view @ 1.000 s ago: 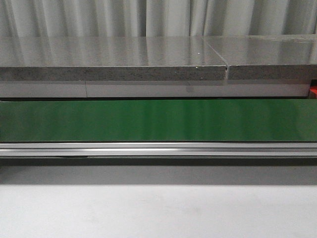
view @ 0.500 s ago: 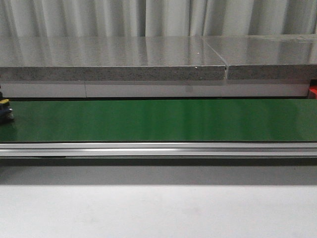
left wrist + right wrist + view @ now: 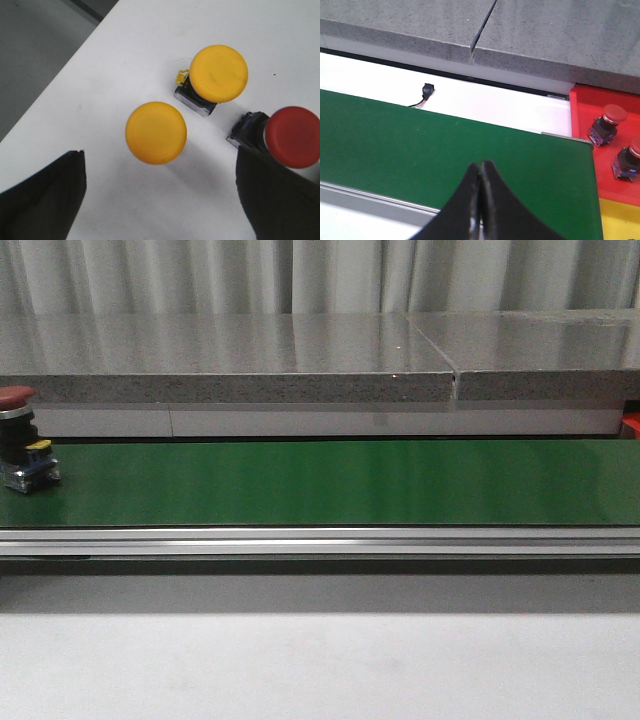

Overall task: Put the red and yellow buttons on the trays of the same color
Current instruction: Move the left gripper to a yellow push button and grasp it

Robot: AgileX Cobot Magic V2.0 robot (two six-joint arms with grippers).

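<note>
Two red buttons (image 3: pixel 608 121) are seen on red tray (image 3: pixel 580 115); one red button (image 3: pixel 22 440) is carried at belt (image 3: pixel 330 482) left edge. Right hand (image 3: pixel 480 172) is closed empty, left hand (image 3: pixel 160 200) is spread open.

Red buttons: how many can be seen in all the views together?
4: one on the green belt at its left end, one on the white surface, two on the red tray. Others may be hidden.

I see a button (image 3: pixel 22 440) standing on the conveyor belt (image 3: pixel 330 483) at its far left end. Behind the belt runs a stone slab (image 3: pixel 230 365). Off the belt's right end, two buttons (image 3: pixel 606 124) (image 3: pixel 628 160) sit in a tray (image 3: pixel 585 107).
</note>
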